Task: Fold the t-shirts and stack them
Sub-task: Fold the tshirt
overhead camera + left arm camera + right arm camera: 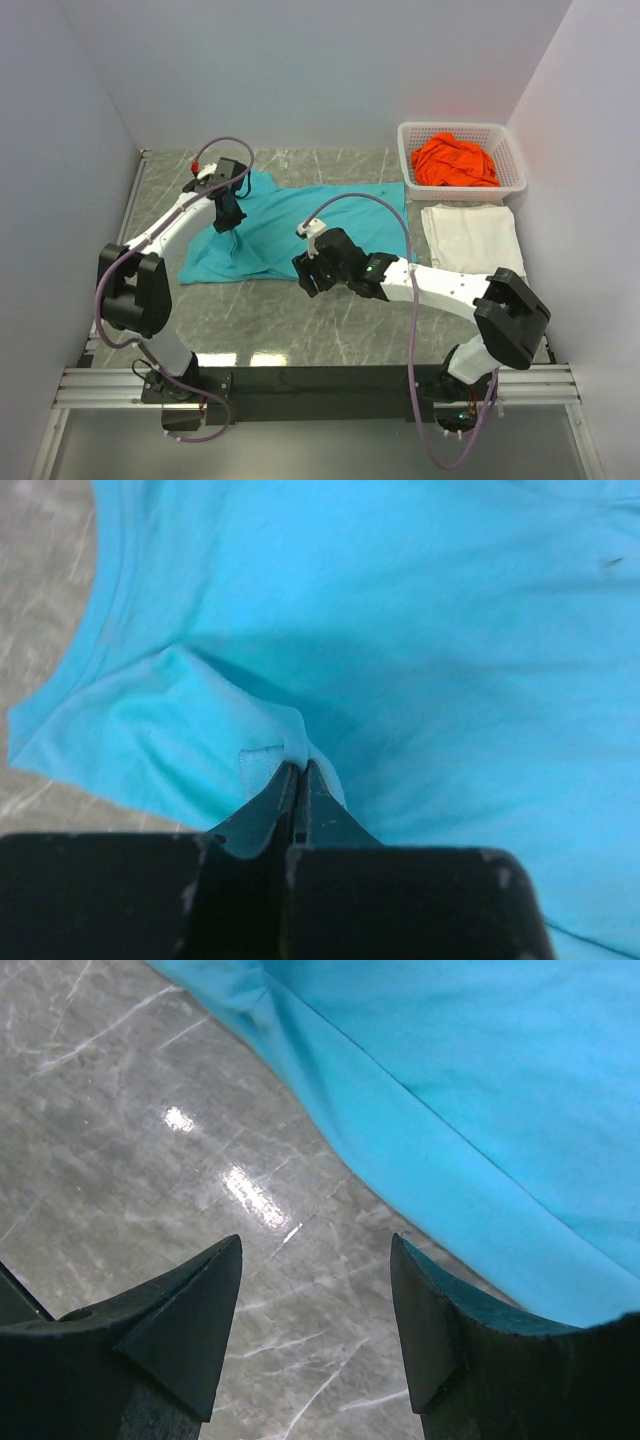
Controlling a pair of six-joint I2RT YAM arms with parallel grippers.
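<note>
Teal shirt (300,225) lies spread over the middle of the table (300,330), toward its far edge and somewhat to the left; white shirt (470,238) lies folded by the right edge; orange shirt (455,162) sits bunched in the basket (410,135) at the far right corner. We judge the step in hand to be the folding of the teal one. Our left gripper (298,770) is clamped tight on a raised pinch of teal cloth at the shirt's left part; our right gripper (315,1250) stands wide apart with nothing in it, over bare table just beside the shirt's near edge. Next, we think, the right must reach onto that edge and close on it, so both arms can carry the fold over without dragging the cloth askew.
</note>
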